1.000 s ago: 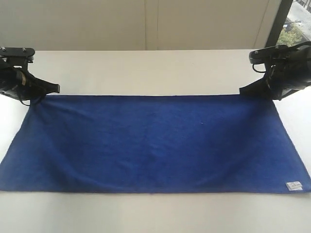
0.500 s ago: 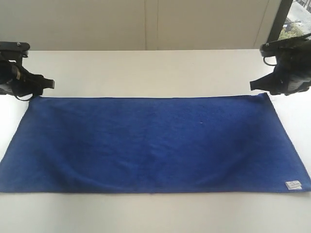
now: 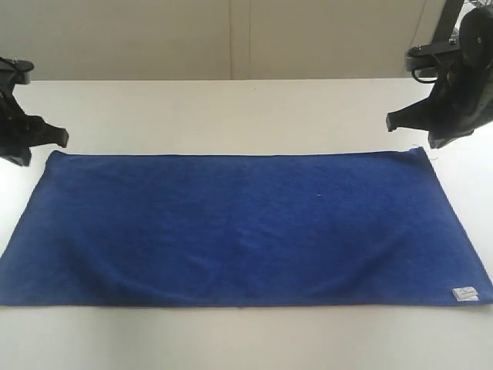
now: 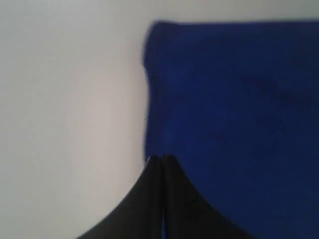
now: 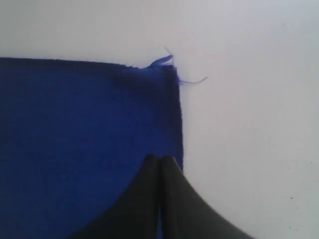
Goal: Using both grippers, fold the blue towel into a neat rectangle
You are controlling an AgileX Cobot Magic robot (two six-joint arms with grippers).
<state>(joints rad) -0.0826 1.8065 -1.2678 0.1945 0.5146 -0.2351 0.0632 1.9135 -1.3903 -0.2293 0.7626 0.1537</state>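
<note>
At the far left of the table (image 3: 231,108), the left claw (image 3: 60,137) hangs close to the far left corner of the blue towel (image 3: 246,223). Its jaws are pressed together with nothing between them. From its wrist camera the closed tips sit over the towel's short left edge, with no cloth pinched. The towel lies flat as a wide rectangle in the middle of the table. Its long axis runs left to right, and a white tag (image 3: 465,294) shows at the near right corner. At the far right, the right claw (image 3: 394,122) hovers clear of the far right corner, jaws likewise closed and empty. Its wrist view shows loose frayed threads (image 5: 167,60) at that corner. Each claw is nearest its own far corner and well apart from the near edge. The towel lies toward the near side of both. Any further fold would probably have to open the jaws and take hold of the towel first.
</note>
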